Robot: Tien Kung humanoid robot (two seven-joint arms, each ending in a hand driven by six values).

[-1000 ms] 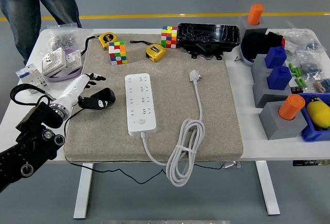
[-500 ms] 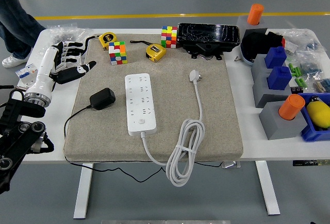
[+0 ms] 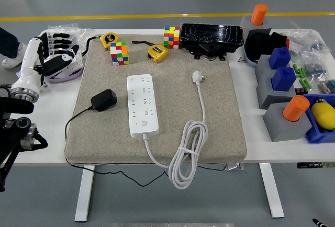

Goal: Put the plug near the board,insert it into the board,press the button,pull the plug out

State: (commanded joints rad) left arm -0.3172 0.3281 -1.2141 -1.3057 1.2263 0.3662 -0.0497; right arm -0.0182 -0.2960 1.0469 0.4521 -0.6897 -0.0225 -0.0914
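A black plug adapter (image 3: 103, 100) lies on the grey mat (image 3: 220, 122), just left of the white power strip (image 3: 143, 105); its thin black cable runs off the mat's left edge. My left hand (image 3: 56, 54) is open and empty, raised over the table's far left corner, well away from the plug. The strip's own white plug (image 3: 197, 76) lies on the mat to the right, with its white cord coiled (image 3: 187, 154) at the front edge. My right hand is out of view but for a fingertip at the bottom right corner.
Two colour cubes (image 3: 119, 53) (image 3: 171, 36), two yellow tape measures (image 3: 157, 52), and a black tray (image 3: 212, 37) stand along the mat's back. Grey and blue blocks with orange cylinders (image 3: 296, 108) fill the right side. White sockets (image 3: 68, 67) lie under my left hand.
My left hand let go of the black plug, left it beside the strip and drew back up to the far left. The person at the far left moved mostly out of view.
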